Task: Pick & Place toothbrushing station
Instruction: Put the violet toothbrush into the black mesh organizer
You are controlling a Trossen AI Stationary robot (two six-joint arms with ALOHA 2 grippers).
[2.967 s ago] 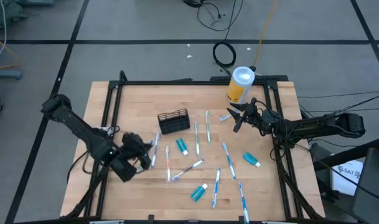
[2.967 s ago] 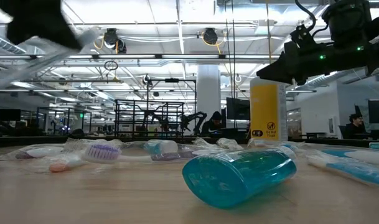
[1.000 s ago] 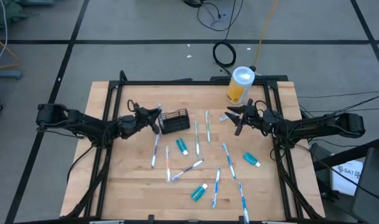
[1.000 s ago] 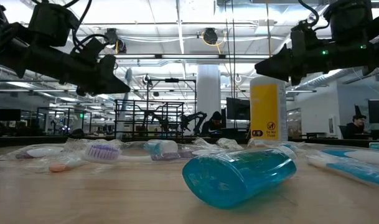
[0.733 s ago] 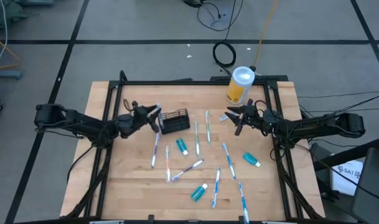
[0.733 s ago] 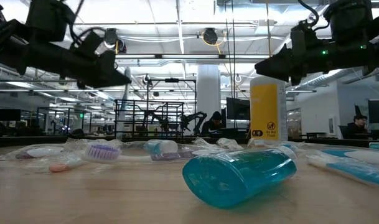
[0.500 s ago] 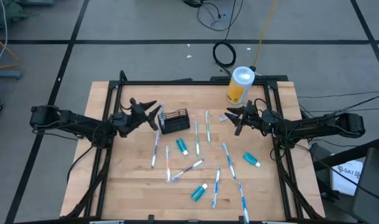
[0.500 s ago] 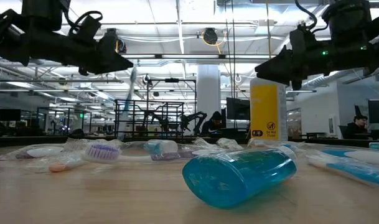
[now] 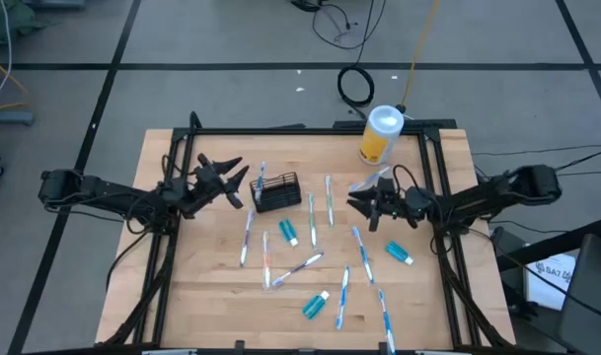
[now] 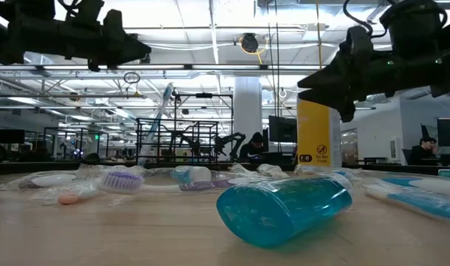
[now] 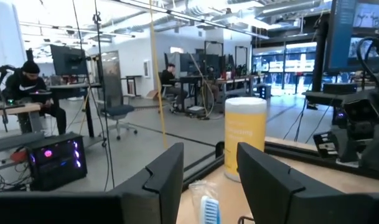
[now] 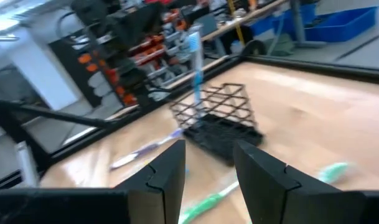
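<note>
Just right of the left gripper [image 9: 231,176], which gapes empty, the wire-mesh caddy [image 9: 277,192] holds one upright toothbrush [image 9: 262,176]; the right gripper [image 9: 363,204], also parted and empty, hovers well apart over the desk [image 9: 211,286].

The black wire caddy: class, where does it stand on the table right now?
In the high view the black wire caddy stands left of the table's centre, just beyond the open left pincer, with one toothbrush upright in its left end.

The left end effector [image 9: 234,174] has opened, leaving a toothbrush [image 9: 262,174] apparently standing in the caddy [image 9: 277,192].
</note>
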